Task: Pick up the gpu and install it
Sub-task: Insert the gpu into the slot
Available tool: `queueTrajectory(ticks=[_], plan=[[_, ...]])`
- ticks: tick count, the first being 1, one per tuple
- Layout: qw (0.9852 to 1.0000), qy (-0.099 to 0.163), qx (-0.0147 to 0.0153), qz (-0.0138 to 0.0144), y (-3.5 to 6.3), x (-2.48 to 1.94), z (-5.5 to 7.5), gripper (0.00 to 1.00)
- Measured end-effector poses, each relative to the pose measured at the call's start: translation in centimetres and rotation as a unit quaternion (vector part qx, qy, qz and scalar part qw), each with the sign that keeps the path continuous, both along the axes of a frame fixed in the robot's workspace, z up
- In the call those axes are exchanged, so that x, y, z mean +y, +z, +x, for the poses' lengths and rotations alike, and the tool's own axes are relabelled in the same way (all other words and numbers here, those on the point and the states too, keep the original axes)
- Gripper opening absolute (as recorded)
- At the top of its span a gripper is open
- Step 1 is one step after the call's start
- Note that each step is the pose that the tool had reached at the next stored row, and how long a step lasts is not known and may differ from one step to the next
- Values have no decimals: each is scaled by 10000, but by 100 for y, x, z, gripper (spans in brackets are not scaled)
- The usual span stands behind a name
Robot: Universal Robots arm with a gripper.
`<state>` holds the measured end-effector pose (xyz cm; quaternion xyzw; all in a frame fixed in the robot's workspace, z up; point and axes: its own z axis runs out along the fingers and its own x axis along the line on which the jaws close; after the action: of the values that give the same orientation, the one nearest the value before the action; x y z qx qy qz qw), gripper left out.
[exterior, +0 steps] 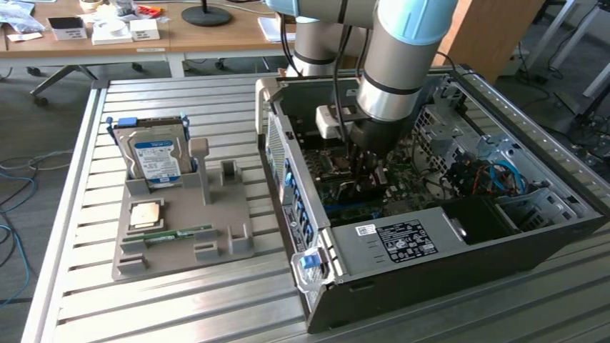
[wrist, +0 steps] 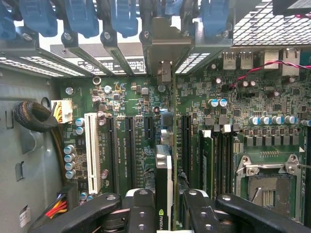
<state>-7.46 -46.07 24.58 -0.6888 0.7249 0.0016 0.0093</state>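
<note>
- The jaws are closed on the gpu; one finger is on each side of the thin card, which stands on its edge.
- The gpu is inside the computer case, right over the green board; its silvery end bracket sits up by the blue clips at the back of the case.
- I think the step in hand is fitting the card into its slot; I cannot tell if its bottom edge is all the way in.
- To do it well, the card should stay straight up, not leaning; its edge should line up with one long black slot and not the white one; the push should be slow and even so nothing bends; the bracket should slide into its gap at the back of the case.
- The wrist view gives the close look: the slots, the card's thin edge and the bracket.
- The exterior view gives the big look: the arm reaching down into the case, the case lying on the worktop, and the grey tray near it with the hard drive and the green RAM stick.
</note>
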Motion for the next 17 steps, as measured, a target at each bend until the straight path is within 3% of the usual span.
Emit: queueTrajectory(ticks=[11,17], plan=[[10000,0,8,2,6,1,14,27],[10000,1,9,1,63,1,14,27]])
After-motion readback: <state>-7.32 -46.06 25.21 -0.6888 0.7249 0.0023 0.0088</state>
